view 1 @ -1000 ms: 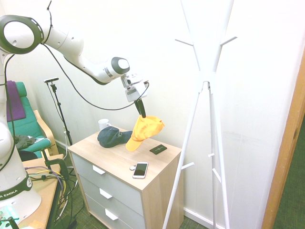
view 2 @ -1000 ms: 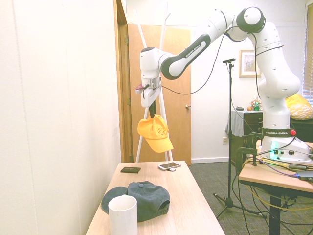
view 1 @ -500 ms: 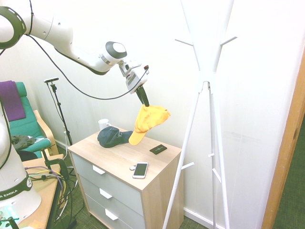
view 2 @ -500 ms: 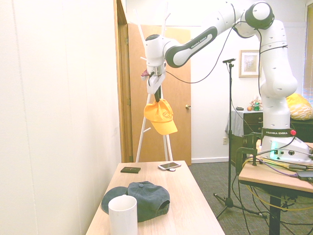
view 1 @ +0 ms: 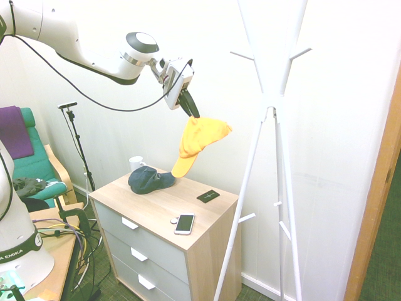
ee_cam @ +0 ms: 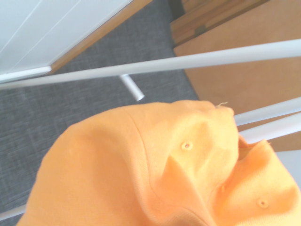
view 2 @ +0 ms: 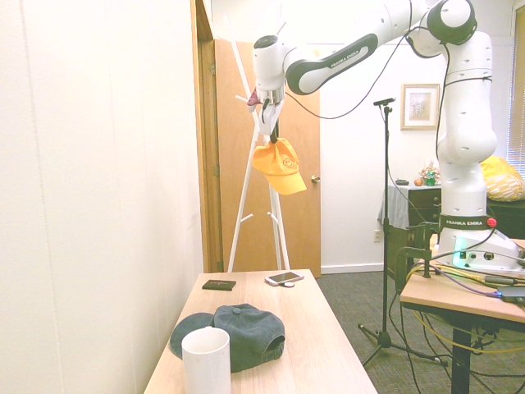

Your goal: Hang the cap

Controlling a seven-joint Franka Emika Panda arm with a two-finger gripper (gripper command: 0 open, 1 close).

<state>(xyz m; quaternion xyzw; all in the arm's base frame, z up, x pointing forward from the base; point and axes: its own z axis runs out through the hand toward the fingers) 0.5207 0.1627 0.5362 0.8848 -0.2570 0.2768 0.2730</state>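
"FRANKA EMIKA" on the arm's base

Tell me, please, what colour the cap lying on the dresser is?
Dark navy blue cap; it shows best in the first exterior view.

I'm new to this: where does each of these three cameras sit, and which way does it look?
First exterior view: high in the room, facing the wooden dresser and white coat stand; the arm enters from the left, its pincer shut on the yellow cap.
Second exterior view: low at the dresser's far end, behind a white mug, looking along its top toward the door; the whole arm shows at right.
Wrist view: on the wrist, looking down past the cap at the carpet; no arm visible.
Shared: the yellow cap and the coat stand.
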